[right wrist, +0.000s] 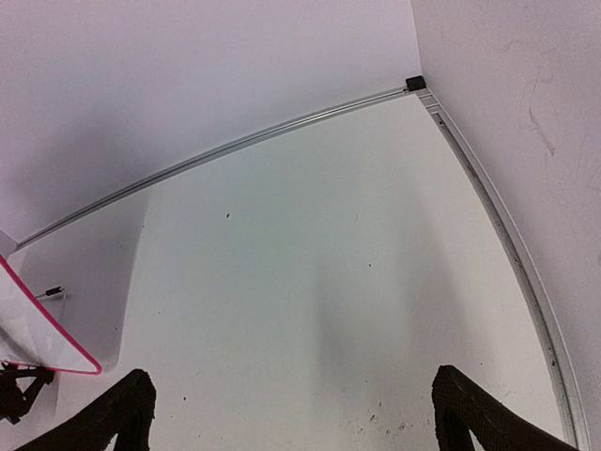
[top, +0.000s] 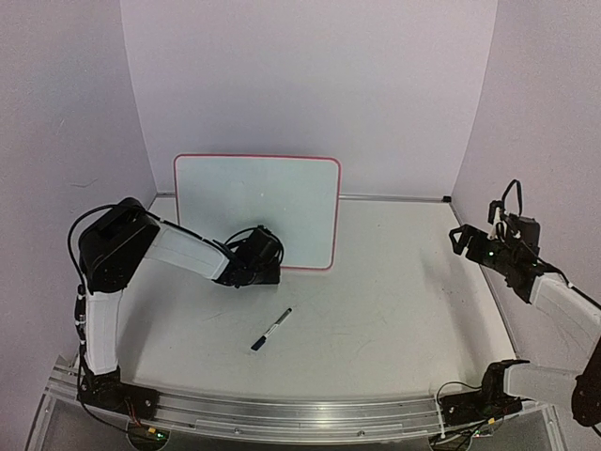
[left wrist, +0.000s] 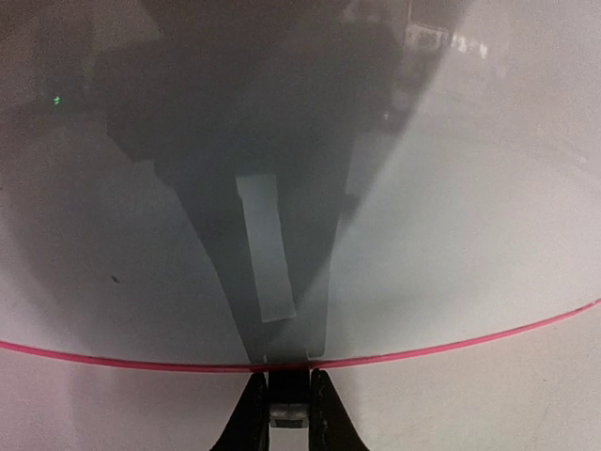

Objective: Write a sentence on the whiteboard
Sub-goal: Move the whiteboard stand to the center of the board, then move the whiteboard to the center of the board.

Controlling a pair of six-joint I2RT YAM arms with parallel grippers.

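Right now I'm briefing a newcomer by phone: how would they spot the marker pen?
Find the red-rimmed whiteboard standing upright. In front of it, towards the near edge, the marker pen lies on the tabletop. It is the only thin loose stick there, pale with a dark end.

Whiteboard [top: 255,211] upright mid-table [top: 394,282]; pen [top: 271,330] on table in front; L jaws on board's bottom edge

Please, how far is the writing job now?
Nothing is written yet: the whiteboard is blank. In hand: the left claw is shut on its red rim, apparently steadying it. Still to do: the marker lies on the table, held by neither claw, and the right claw is open, far from it. Picking it up and writing the whole sentence remain.
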